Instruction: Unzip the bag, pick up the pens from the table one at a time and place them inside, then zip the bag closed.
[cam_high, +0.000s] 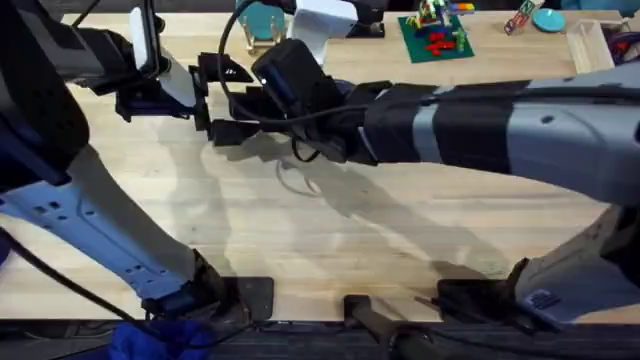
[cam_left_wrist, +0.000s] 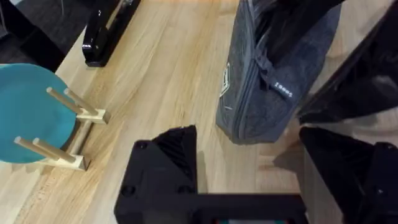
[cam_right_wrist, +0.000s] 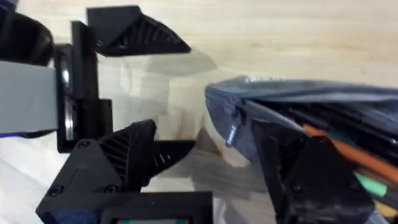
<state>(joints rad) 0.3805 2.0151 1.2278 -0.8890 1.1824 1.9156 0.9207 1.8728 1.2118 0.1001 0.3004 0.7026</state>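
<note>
The bag (cam_right_wrist: 292, 106) lies on the desk (cam_high: 330, 230), open, with the orange and green pens (cam_right_wrist: 348, 158) inside. The right tool (cam_right_wrist: 230, 165) is still open at its edge. The left tool (cam_left_wrist: 249, 168) waits open beside it. Next comes zipping: find the pull and slide it.

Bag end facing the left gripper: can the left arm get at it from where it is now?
Probably yes. In the left wrist view the left gripper is open, facing the bag end, with bare table between. The right gripper sits at the bag, so it's crowded.
</note>
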